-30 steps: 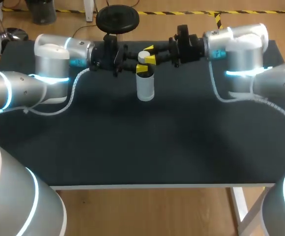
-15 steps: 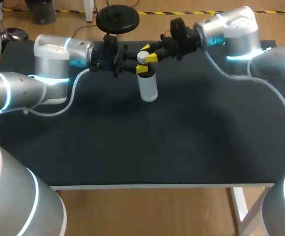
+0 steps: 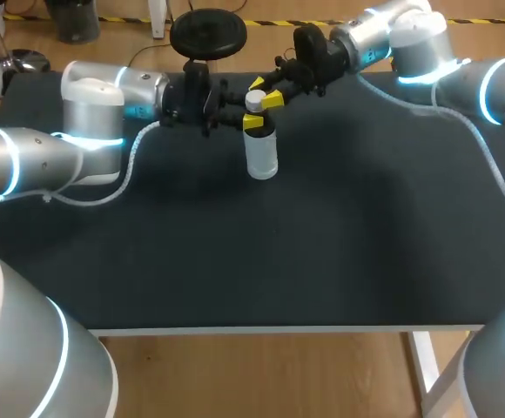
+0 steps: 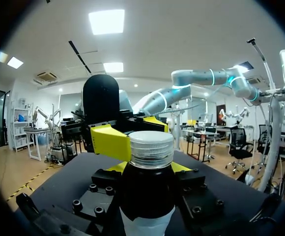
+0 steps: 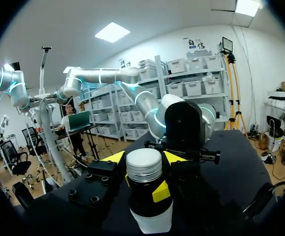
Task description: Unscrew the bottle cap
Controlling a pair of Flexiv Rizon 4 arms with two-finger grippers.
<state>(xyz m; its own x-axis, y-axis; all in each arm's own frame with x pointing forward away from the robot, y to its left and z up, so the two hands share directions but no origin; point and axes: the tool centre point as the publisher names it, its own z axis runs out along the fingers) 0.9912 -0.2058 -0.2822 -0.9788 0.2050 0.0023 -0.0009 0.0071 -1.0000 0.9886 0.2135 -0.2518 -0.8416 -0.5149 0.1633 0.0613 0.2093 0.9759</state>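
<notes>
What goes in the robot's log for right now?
left pincer: shut on bottle neck | right pincer: shut on cap | cap: on bottle | bottle: upright on table

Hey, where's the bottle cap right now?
Head view: the bottle cap sits atop the bottle at the table's far middle, gripped by the right end effector; the left end effector holds the bottle below.

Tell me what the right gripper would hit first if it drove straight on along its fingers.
The bottle cap: the right gripper is shut on it, so the cap would probably meet its palm first. Just beyond, the left gripper holds the bottle; the gap between the grippers is hard to judge.
</notes>
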